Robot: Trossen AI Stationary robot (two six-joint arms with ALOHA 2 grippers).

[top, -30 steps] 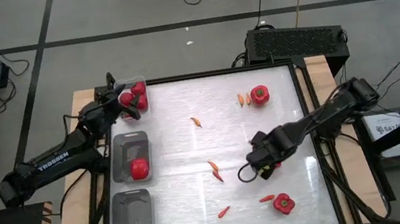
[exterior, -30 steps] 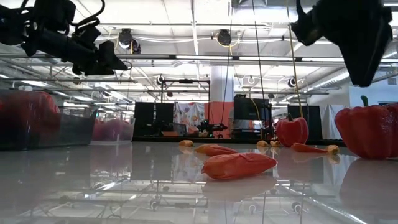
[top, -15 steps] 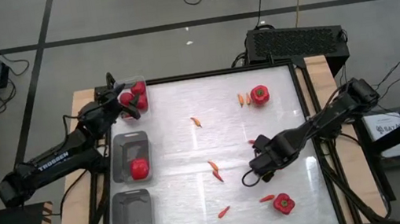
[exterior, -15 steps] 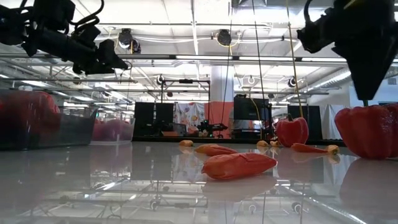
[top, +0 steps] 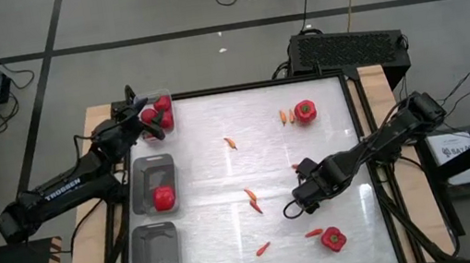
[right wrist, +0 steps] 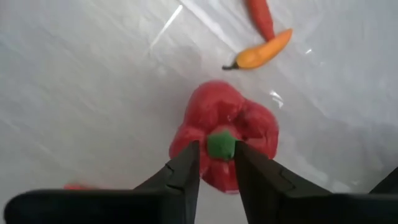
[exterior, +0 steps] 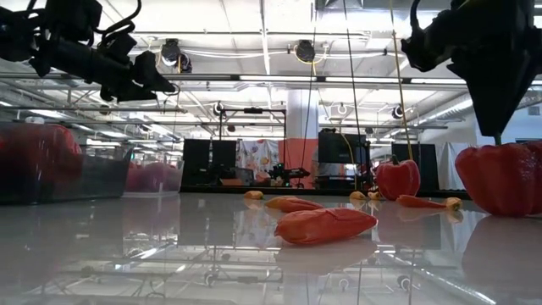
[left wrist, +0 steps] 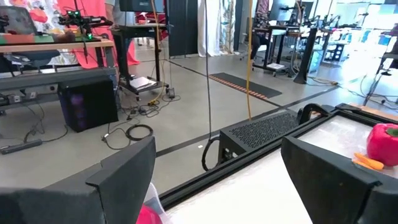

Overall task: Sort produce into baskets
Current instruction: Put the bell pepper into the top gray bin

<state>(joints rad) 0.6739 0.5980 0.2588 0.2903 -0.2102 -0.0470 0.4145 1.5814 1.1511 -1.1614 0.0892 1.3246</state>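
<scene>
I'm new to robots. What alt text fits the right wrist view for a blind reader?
The right gripper hangs just above a red bell pepper on the white table, one finger on each side of its green stem. Two chili peppers lie beyond.

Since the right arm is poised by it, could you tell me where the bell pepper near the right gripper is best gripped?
Probably by the green stem, coming from straight above. The bell pepper sits upright with its stem pointing up, and its lumpy body looks wider than the gap of the right gripper, whose open fingers line up on either side of the stem.
</scene>
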